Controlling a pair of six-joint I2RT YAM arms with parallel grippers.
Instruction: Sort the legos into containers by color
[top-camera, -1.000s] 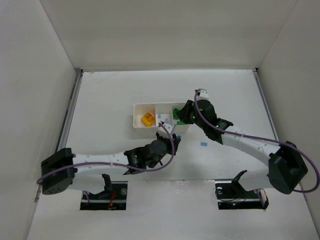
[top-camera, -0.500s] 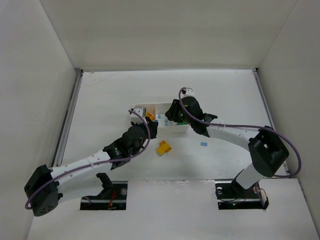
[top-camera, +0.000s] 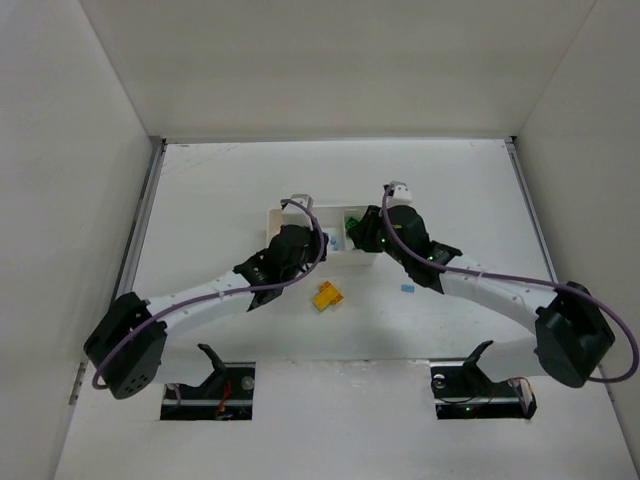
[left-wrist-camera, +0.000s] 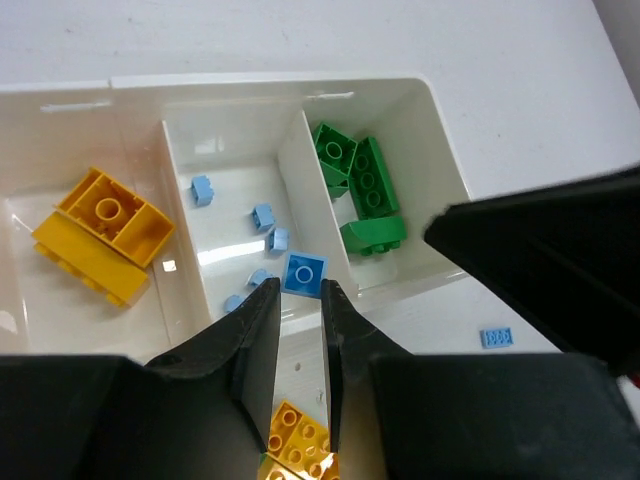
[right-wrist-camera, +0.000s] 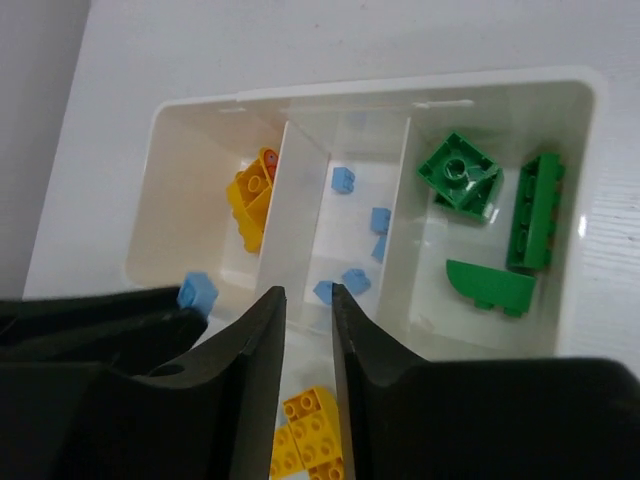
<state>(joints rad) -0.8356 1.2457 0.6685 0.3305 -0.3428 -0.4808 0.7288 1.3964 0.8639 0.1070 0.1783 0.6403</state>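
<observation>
In the left compartment of the tray (left-wrist-camera: 230, 82) lie yellow-orange bricks (left-wrist-camera: 100, 235). My left gripper (left-wrist-camera: 300, 288) is pinched on a pale blue brick (left-wrist-camera: 304, 272), held over the near edge of the middle compartment. The other pale blue pieces (left-wrist-camera: 265, 215) lie there, so I judge it belongs there. Green bricks (left-wrist-camera: 360, 185) fill the right compartment. My right gripper (right-wrist-camera: 307, 292) hovers above the tray, jaws slightly parted and holding nothing. A loose yellow-orange brick (top-camera: 326, 296) waits on the table (top-camera: 200, 200) near the tray.
</observation>
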